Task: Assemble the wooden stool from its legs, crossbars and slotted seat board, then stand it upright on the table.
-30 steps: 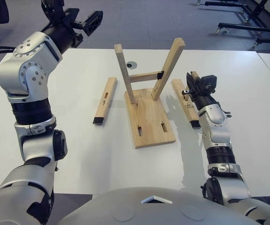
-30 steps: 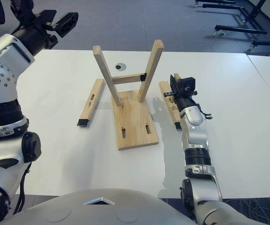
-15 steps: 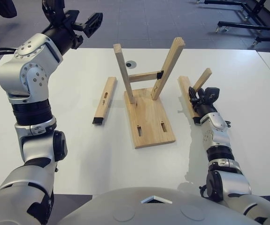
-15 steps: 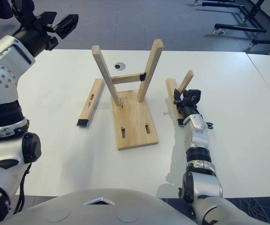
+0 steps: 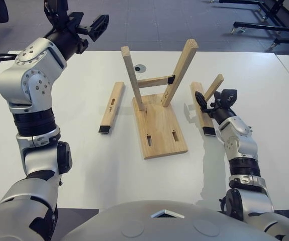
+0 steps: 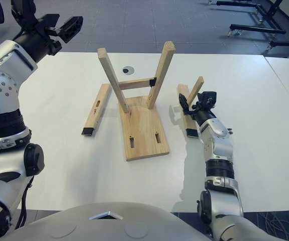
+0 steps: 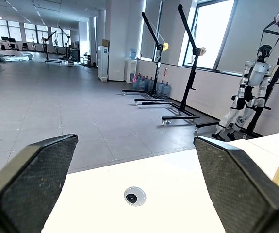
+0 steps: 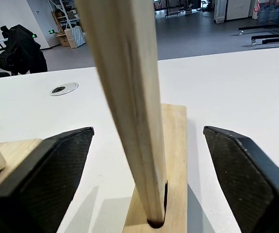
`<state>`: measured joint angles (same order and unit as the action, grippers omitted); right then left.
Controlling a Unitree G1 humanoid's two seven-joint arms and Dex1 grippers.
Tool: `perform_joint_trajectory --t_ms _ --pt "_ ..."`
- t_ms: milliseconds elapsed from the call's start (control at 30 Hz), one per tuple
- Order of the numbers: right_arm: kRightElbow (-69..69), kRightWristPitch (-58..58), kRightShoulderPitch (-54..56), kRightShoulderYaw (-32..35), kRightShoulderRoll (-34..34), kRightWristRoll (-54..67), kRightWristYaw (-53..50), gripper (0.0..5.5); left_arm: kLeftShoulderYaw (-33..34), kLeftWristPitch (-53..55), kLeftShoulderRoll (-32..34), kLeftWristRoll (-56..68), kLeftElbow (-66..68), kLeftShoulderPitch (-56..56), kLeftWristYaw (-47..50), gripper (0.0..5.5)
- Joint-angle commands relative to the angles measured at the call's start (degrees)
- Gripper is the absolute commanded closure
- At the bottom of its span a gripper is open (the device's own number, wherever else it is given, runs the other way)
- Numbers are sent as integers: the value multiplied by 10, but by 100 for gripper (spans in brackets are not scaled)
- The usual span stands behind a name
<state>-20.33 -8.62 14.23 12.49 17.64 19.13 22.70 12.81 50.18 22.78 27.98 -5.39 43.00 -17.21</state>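
While the stool is only half built, white table: big, flat and wide, with all the wood lying on it.
Seat board: the light wooden seat board is a flat slab with slots cut in it. It lies flat on the white table, and two slots show near its close end.
Standing legs: two long light wooden legs stand up from the far end of the seat board. The left standing leg tips left at its top, and the right standing leg tips right.
Left loose leg: a light wooden leg with a black tip lies flat just left of the seat board, not touching it.
Right loose leg: a light wooden leg with a black tip lies flat just right of the seat board.
Left gripper: the black two-finger left gripper hangs high up, far left of the seat board and past its far end. Its fingers are spread wide.
Right gripper: the black two-finger right gripper sits low, right of the seat board. Its fingers are spread, one on each side of the tilted crossbar, not touching it.
Joining crossbar: a short wooden bar runs between the two standing legs, above the seat board.
Tilted crossbar: a thin wooden stick is stuck in a hole in the right loose leg. It leans up and away from the seat board.
Round cap: a small grey round cap sits in the white table, just past the far end of the seat board.
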Motion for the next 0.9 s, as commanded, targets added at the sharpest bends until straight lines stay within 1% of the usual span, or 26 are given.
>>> perform_joint_trajectory --t_ms 33,100,133,233,333,433,567,700,900 --pt "14 -16 9 6 11 -6 -9 58 3 -1 -6 2 -6 -11 7 112" --pt "47 -40 -5 8 19 3 -6 20 4 0 -4 3 -8 -13 8 112" --pt "80 -69 -22 11 26 12 -4 12 5 1 -3 4 -12 -14 10 112" --pt "198 -160 -104 20 30 49 -8 12 14 4 0 5 -21 -24 14 112" --pt "270 -224 -167 21 6 74 -39 12 21 5 1 6 -27 -31 19 112" --pt "284 -236 -190 -4 -10 49 -66 12 21 7 1 8 -30 -31 22 112" --pt "242 -239 -166 -36 -22 -7 -115 12 19 6 -1 7 -27 -30 23 112" --pt "227 -239 -162 -40 -33 -26 -135 89 17 6 -2 8 -27 -30 24 112" --pt "219 -218 -171 -48 -35 -42 -123 205 18 6 -4 8 -26 -31 27 112"
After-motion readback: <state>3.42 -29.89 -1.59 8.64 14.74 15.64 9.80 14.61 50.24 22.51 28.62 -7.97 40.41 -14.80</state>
